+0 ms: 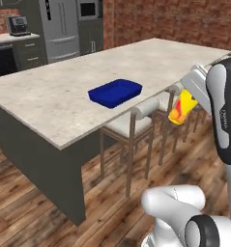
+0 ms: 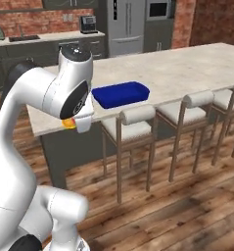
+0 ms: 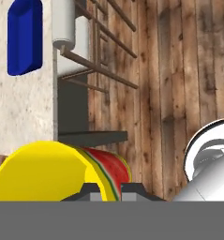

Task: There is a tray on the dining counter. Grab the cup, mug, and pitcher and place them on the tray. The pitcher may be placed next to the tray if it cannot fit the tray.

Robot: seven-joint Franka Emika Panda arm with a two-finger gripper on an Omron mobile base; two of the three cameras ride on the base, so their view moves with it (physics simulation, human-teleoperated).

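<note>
My gripper (image 3: 111, 193) is shut on the cup (image 3: 52, 171), a yellow cup with a fruit print on its side. In the left base view the cup (image 1: 183, 108) hangs tilted in the air off the near edge of the dining counter (image 1: 54, 96), above the stools and to the right of the tray (image 1: 115, 92). The blue tray (image 2: 121, 93) lies flat near that edge with nothing on it, and it appears again at the top left of the hand view (image 3: 24, 37). A sliver of the cup (image 2: 68, 123) peeks from under my arm. The mug and the pitcher are out of view.
Wooden bar stools with pale cushions (image 1: 131, 123) (image 2: 138, 117) line the counter's near side below the cup. Plank floor lies beneath. Dark cabinets with a coffee machine (image 1: 18, 24) and a steel fridge (image 1: 64, 24) stand at the back.
</note>
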